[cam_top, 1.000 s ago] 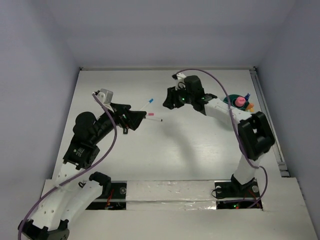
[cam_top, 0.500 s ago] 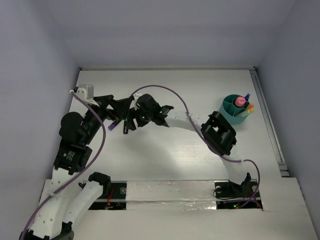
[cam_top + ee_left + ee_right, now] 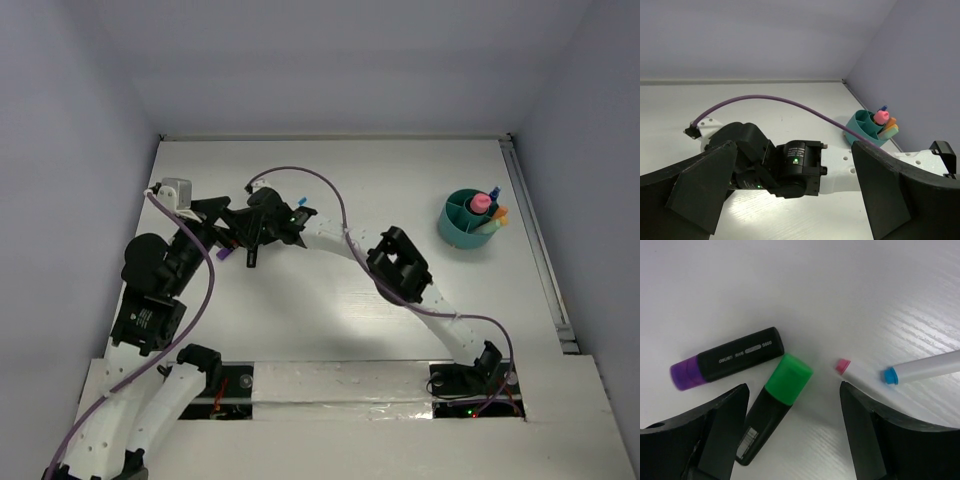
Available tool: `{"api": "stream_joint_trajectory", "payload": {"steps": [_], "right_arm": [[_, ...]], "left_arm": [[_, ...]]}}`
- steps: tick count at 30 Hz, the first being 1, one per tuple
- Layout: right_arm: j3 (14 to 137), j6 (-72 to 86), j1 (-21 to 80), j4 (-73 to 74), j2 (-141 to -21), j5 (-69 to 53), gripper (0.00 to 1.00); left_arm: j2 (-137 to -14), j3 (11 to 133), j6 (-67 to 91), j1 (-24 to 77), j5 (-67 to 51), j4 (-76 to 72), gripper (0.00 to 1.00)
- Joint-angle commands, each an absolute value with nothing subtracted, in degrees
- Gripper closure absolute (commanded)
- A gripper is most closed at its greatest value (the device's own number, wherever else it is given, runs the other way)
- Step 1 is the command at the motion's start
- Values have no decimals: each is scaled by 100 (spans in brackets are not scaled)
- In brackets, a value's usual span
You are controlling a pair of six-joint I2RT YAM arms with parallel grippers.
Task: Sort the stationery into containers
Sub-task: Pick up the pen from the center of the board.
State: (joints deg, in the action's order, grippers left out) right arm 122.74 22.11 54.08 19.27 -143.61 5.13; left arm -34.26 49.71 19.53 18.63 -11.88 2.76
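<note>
Right gripper [image 3: 792,389] hung wide open above green highlighter [image 3: 771,412], purple highlighter [image 3: 727,358], pink-capped marker [image 3: 852,374], blue-capped marker [image 3: 927,366]; left gripper [image 3: 794,147] gaped wide, empty.

Robot lab cell, white table [image 3: 330,325], plain lilac walls [image 3: 330,60] around it, left arm [image 3: 148,315], right arm [image 3: 400,270] bolted on

The purple-capped highlighter [image 3: 735,359] is showing a black body with white lettering, and the green-capped highlighter [image 3: 772,407] is showing black too, against the white, faintly streaked counter [image 3: 790,280]. The pink-capped marker [image 3: 855,374] and blue-capped marker [image 3: 925,367] are showing white barrels. The teal holder [image 3: 452,230] is showing a pink-topped piece [image 3: 481,203] and something orange, and the cable [image 3: 300,172] is showing purple.
</note>
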Motion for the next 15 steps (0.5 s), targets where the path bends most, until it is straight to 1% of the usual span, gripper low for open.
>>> {"api": "stream_joint_trajectory", "payload": {"steps": [1,2,3,11,13,15], "right_arm": [[12726,2154,5537,2337,-14633,922,22],[12874,2066,5598,2381,-14764,992,26],[12980,2005,5599,2512,-14809,1080,27],[12832,1635,5853,2566,-14862,1335,38],[12858,1547,5854,2628,-14915,1388,44],[12850,1486,5906,2637,-14933,1397,46]], "left_arm": [[-3410,4913,1837,1854,-1406,-123,1],[-3410,4904,1828,1854,-1424,-123,1],[-3419,4896,1819,1802,-1467,-123,1],[-3410,4852,1828,1749,-1573,-176,1],[-3410,4843,1828,1749,-1600,-176,1],[-3410,4834,1846,1697,-1591,-193,1]]}}
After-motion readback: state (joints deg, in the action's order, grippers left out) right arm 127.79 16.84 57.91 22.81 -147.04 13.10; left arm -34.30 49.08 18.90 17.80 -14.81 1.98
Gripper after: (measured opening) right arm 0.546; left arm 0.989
